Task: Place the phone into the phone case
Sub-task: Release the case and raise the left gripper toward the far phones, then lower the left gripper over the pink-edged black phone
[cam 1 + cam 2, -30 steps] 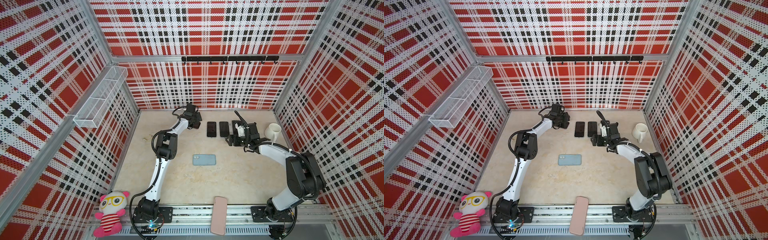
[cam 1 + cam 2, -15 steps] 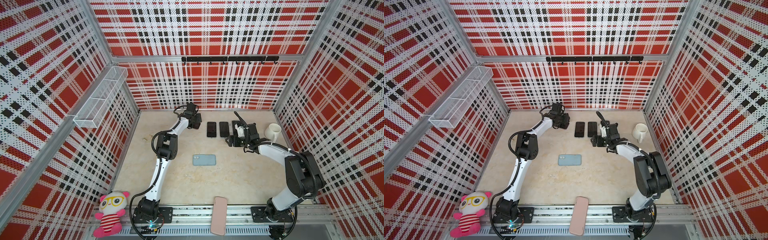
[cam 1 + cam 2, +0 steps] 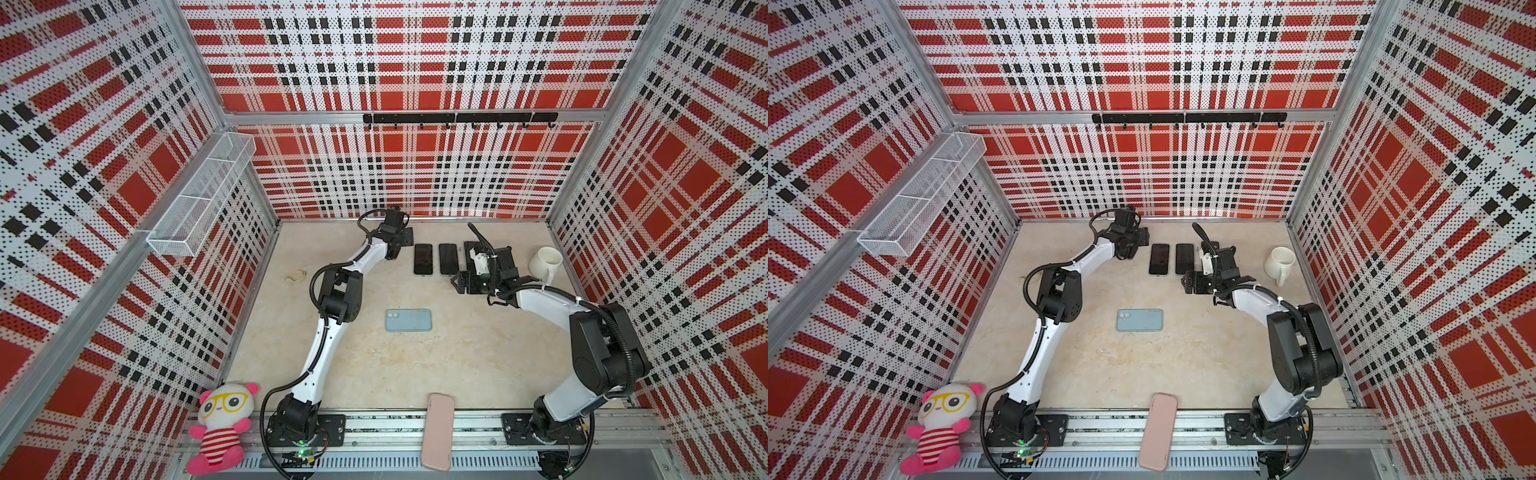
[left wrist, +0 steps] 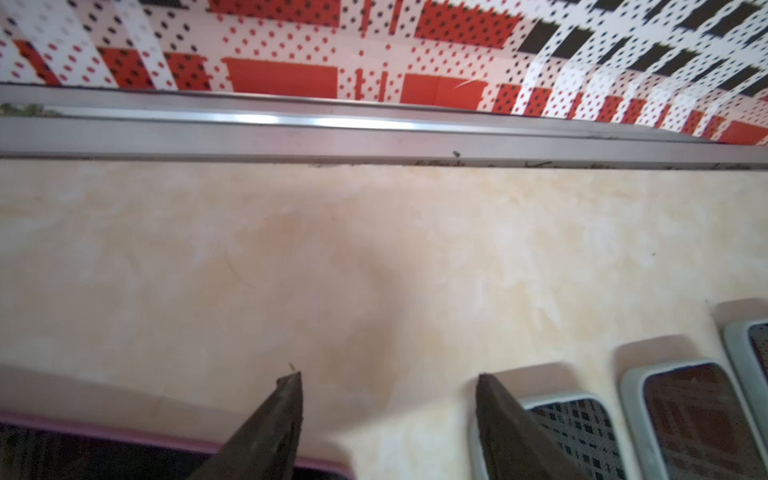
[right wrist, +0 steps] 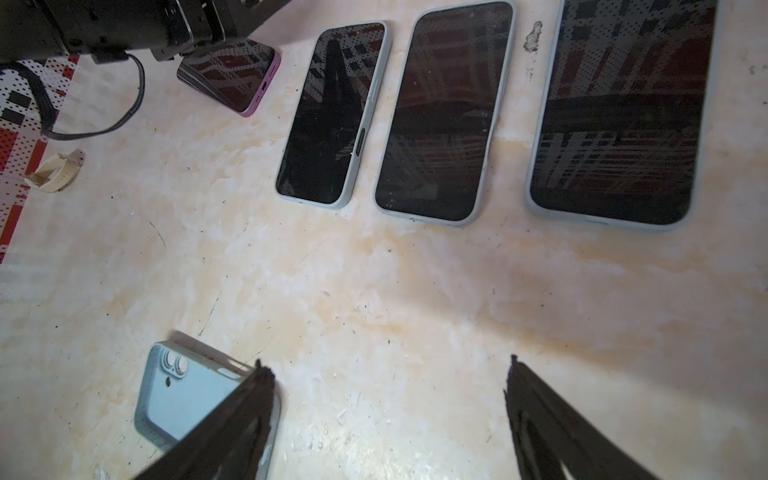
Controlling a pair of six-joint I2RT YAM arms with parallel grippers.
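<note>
Holding left claw (image 4: pixel 388 376) and right claw (image 5: pixel 387 362) spread and empty, you risked the left one's finger (image 4: pixel 270 424) clipping the purple phone (image 4: pixel 83 455) just beside it and skidding it away.

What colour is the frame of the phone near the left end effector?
Purple; the phone shows it best in the right wrist view.

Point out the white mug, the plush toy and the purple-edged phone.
white mug (image 3: pixel 539 268), in a top view, outer side wall.
plush toy (image 3: pixel 218 436), in a top view, striped belly.
purple-edged phone (image 5: pixel 232 72), in the right wrist view, dark screen.
</note>
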